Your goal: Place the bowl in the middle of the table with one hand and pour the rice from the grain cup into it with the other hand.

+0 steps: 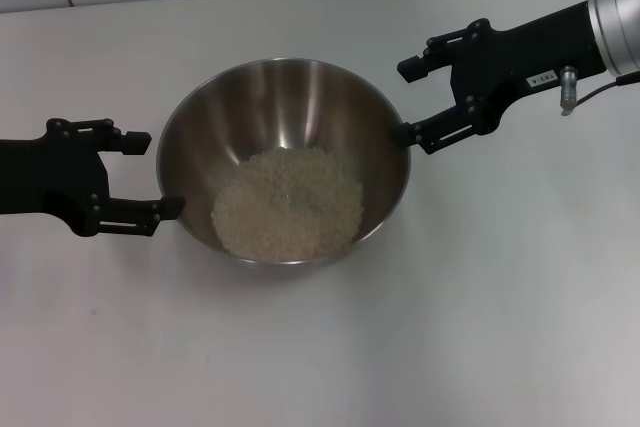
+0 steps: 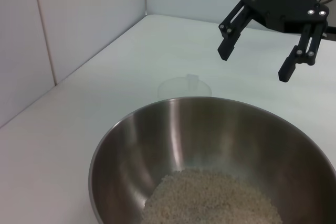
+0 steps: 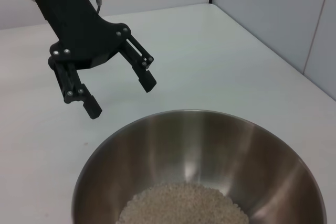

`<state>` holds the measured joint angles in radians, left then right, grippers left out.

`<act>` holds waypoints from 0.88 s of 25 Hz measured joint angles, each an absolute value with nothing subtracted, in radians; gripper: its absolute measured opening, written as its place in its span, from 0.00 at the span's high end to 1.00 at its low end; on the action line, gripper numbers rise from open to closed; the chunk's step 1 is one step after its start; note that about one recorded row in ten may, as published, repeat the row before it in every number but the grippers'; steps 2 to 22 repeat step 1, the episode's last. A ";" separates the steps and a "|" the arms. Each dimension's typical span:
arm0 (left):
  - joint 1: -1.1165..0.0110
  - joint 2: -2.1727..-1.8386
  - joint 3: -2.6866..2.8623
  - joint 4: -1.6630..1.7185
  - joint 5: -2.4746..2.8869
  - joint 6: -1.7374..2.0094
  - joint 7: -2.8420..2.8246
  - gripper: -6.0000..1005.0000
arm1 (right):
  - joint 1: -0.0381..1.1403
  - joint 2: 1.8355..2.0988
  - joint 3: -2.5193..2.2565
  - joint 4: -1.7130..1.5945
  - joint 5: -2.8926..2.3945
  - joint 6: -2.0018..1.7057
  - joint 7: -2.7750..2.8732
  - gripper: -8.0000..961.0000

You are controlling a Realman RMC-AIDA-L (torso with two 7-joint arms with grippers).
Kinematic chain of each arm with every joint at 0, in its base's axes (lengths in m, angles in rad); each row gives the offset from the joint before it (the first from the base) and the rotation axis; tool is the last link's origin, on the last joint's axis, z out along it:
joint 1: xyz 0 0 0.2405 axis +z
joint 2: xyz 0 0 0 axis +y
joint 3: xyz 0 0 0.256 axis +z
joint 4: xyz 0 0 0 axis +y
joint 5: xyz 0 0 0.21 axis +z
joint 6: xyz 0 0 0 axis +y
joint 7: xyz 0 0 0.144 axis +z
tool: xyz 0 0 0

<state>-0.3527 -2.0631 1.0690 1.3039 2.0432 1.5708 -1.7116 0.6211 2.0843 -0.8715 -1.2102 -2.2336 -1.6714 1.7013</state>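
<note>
Flanking the large shiny stainless-steel bowl [image 1: 284, 159] mid-desk [image 1: 480, 327], the left gripper [image 1: 150, 174] and right gripper [image 1: 408, 99] hold fingers wide, empty. Off-white rice [image 1: 288, 203] covers its bottom, so pouring looks done; the clear plastic grain cup [image 2: 185, 86] sits beyond.

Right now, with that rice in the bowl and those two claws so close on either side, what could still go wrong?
Both claws look open and empty. The right gripper has one fingertip at the rim of the bowl; a careless pull back might nudge it and shift the rice. The left gripper sits just as close on the other side. A faint clear cup stands beyond the bowl and could be knocked over.
</note>
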 joint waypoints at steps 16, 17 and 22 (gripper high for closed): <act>-0.353 -2.063 1.069 1.304 2.043 1.571 -1.712 0.14 | 0.621 2.085 -0.872 -1.210 -2.234 -1.671 1.701 0.14; -0.353 -2.063 1.069 1.304 2.043 1.571 -1.712 0.14 | 0.621 2.085 -0.872 -1.210 -2.234 -1.671 1.701 0.14; -0.353 -2.063 1.069 1.304 2.043 1.571 -1.712 0.14 | 0.621 2.085 -0.872 -1.210 -2.234 -1.671 1.701 0.14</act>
